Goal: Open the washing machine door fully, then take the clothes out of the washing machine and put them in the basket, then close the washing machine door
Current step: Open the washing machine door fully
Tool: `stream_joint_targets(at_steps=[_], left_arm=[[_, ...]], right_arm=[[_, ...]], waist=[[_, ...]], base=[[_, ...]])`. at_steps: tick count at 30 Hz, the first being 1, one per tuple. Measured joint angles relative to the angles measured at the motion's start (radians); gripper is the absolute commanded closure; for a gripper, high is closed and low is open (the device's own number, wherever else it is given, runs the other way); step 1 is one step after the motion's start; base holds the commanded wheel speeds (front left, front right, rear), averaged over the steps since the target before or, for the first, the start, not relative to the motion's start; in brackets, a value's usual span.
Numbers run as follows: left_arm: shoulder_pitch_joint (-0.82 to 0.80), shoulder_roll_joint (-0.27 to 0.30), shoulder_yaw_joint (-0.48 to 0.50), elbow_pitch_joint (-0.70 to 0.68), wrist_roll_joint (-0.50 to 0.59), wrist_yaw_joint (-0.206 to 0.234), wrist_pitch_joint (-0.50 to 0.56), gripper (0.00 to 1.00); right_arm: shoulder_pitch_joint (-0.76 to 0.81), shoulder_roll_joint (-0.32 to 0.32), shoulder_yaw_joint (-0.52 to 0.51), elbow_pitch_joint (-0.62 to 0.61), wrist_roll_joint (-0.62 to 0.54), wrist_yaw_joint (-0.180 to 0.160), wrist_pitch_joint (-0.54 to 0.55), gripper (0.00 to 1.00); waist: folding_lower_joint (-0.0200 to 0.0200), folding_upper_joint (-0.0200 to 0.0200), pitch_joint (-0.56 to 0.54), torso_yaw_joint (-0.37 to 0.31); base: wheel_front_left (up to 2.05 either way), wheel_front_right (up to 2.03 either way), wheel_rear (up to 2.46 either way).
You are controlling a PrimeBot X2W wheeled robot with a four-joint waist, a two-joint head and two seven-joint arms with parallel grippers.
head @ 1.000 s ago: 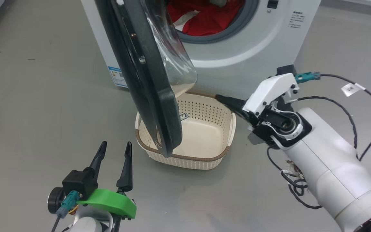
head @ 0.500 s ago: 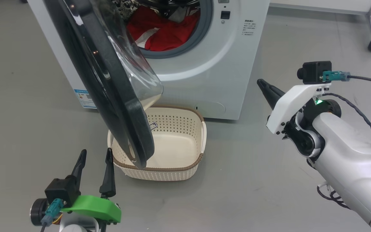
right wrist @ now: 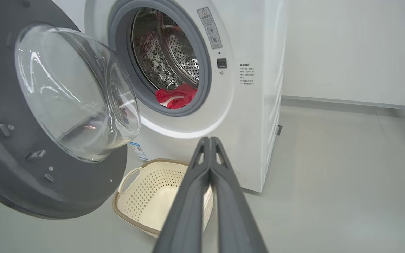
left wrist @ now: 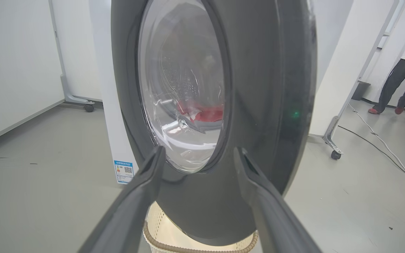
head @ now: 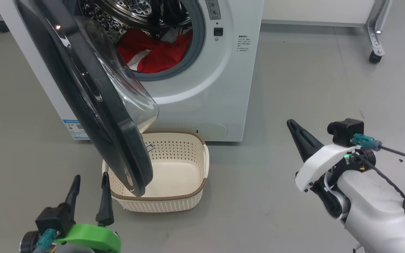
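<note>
The washing machine door (head: 93, 105) stands roughly square out from the washing machine (head: 206, 91). It is hinged on the side of the port nearer the left arm, and its glass bowl faces the open floor (head: 294, 80) before the machine's right half. Its free edge hangs over the near left corner of the basket (head: 202, 165), which sits just in front of the machine, below the port. The clothes (head: 153, 56) lie in the drum, a red heap at the bottom of the port, well apart from both arms.

The left gripper (head: 90, 176) hovers just outside the door's black outer face, fingers spread wide and empty. It is the nearer arm to the door. The right gripper (head: 290, 123) sits out before the machine's right corner, fingers pressed together with nothing between them, aimed toward the port.

I'd say the door wants swinging farther back toward the machine's hinge side, since it overhangs the basket. The right arm has a clear slanting run into the port, and the door's bowl is the edge to miss
</note>
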Motion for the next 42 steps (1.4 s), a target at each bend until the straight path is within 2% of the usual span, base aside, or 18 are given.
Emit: stream_joint_targets(at_steps=[6,10,14,22,23,24,25,26,42], left_arm=[[0.049,0.0,0.037,-0.013,0.001,0.0,0.0,0.0],[0.055,0.0,0.052,-0.021,0.001,0.0,0.0,0.0],[0.067,0.0,0.061,-0.023,0.001,-0.001,0.0,0.0],[0.068,0.0,0.066,-0.034,0.003,-0.01,0.0,0.0],[0.068,-0.001,0.067,-0.036,0.004,-0.011,0.0,0.0],[0.068,-0.001,0.068,-0.037,0.008,-0.011,0.0,0.0],[0.068,-0.001,0.069,-0.038,0.01,-0.011,0.0,0.0],[0.069,-0.001,0.07,-0.038,0.011,-0.014,0.0,0.0],[0.076,-0.001,0.072,-0.044,0.018,-0.027,0.0,0.0]], right_arm=[[0.093,0.013,-0.025,-0.013,0.0,-0.055,0.019,1.0],[0.125,0.02,-0.05,-0.032,-0.002,-0.075,0.021,1.0],[0.156,0.024,-0.102,-0.071,-0.028,-0.109,0.024,1.0],[0.194,0.023,-0.183,-0.159,-0.132,-0.136,0.025,1.0],[0.206,0.024,-0.187,-0.164,-0.139,-0.136,0.025,0.7],[0.219,0.024,-0.193,-0.17,-0.146,-0.136,0.025,0.3],[0.229,0.024,-0.201,-0.178,-0.156,-0.137,0.025,0.05],[0.238,0.025,-0.21,-0.186,-0.166,-0.145,0.025,0.0],[0.346,0.046,-0.295,-0.27,-0.267,-0.163,0.025,0.0]], waist=[[0.0,0.0,-0.023,-0.021],[0.0,0.0,-0.028,-0.034],[0.0,0.0,-0.032,-0.044],[0.0,0.0,-0.029,-0.051],[0.0,0.0,-0.029,-0.052],[0.0,0.0,-0.028,-0.052],[0.0,0.0,-0.028,-0.052],[0.0,0.0,-0.027,-0.052],[0.0,0.0,-0.021,-0.054]], base=[[0.0,0.0,0.0],[0.0,0.0,0.0],[0.0,0.0,0.0],[0.0,0.0,0.0],[0.0,0.0,0.0],[0.0,0.0,0.0],[0.0,0.0,0.0],[0.0,0.0,0.0],[0.0,0.0,0.0]])
